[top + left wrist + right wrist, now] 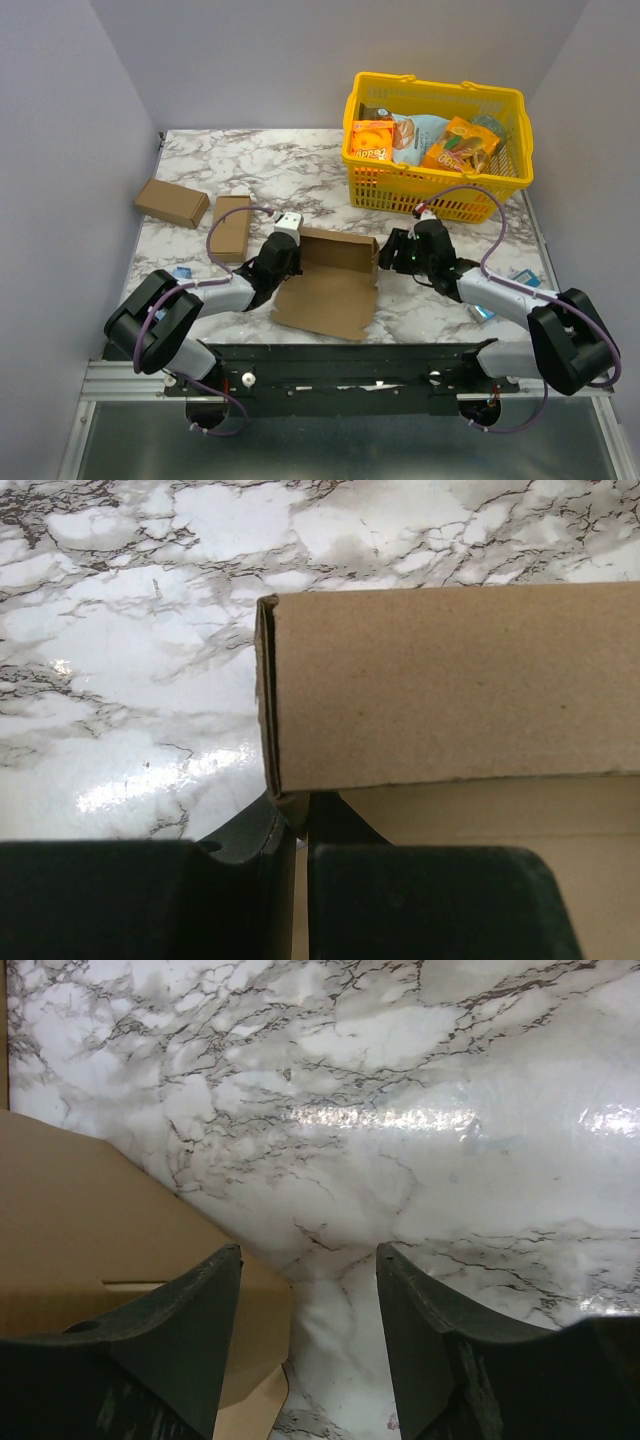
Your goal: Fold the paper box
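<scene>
The paper box (330, 285) is plain brown cardboard, half formed, lying between the two arms with its back wall raised and a wide panel flat toward the near edge. My left gripper (287, 262) is at the box's left end. In the left wrist view the fingers (250, 880) are shut on a thin upright cardboard edge at the corner of the paper box (450, 690). My right gripper (392, 256) stands open just off the box's right end. In the right wrist view the right gripper (308, 1250) has only marble between its fingers, with a box flap (90, 1220) under the left finger.
A yellow plastic basket (430, 196) full of snack packets stands at the back right. Two smaller brown boxes (172, 203) (232, 228) lie at the left. Small blue items lie near each arm (183, 272) (524, 275). Grey walls enclose the marble table (300, 170).
</scene>
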`<action>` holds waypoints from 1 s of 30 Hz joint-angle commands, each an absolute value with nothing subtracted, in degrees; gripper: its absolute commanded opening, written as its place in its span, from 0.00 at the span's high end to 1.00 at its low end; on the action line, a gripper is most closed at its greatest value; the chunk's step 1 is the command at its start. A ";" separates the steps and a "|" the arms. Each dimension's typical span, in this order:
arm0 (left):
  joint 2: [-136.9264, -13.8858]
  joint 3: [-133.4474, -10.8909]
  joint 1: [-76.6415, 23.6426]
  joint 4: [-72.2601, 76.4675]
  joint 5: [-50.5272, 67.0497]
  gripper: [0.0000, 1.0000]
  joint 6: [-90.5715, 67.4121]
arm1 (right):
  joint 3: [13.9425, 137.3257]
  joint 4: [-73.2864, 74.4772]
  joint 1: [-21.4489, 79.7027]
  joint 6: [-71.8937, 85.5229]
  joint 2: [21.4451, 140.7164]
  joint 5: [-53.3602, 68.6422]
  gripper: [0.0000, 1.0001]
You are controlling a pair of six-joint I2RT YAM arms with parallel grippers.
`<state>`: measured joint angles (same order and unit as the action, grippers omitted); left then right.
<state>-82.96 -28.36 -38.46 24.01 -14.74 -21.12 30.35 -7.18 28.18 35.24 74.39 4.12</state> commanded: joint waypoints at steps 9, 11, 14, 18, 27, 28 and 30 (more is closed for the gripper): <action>-84.11 -28.74 -39.55 25.49 -12.92 1.00 -21.18 | 30.50 -13.80 32.52 36.21 78.84 3.96 0.35; -84.46 -29.35 -39.55 24.35 -13.09 1.00 -20.40 | 29.01 -13.71 32.52 36.04 77.09 3.61 0.35; -84.20 -29.62 -39.55 23.99 -13.36 1.00 -19.51 | 27.43 -10.82 32.52 36.47 74.89 1.68 0.35; -82.27 -28.13 -39.20 27.14 -9.42 1.00 -16.19 | 23.93 -7.82 32.43 38.58 70.07 0.35 0.37; -80.07 -27.16 -38.41 30.41 5.44 1.00 -13.80 | 15.03 -5.72 32.43 39.20 51.88 2.46 0.43; -79.81 -27.25 -38.06 30.24 6.32 1.00 -13.80 | 14.68 -4.23 32.43 38.68 49.59 2.46 0.44; -79.46 -26.81 -37.79 31.46 9.13 1.00 -13.89 | 13.89 -2.82 32.43 37.19 43.53 2.72 0.46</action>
<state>-81.58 -27.62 -38.57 27.59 0.95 -14.59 15.27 -5.91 31.94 38.94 51.68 1.58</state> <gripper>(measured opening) 0.129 0.562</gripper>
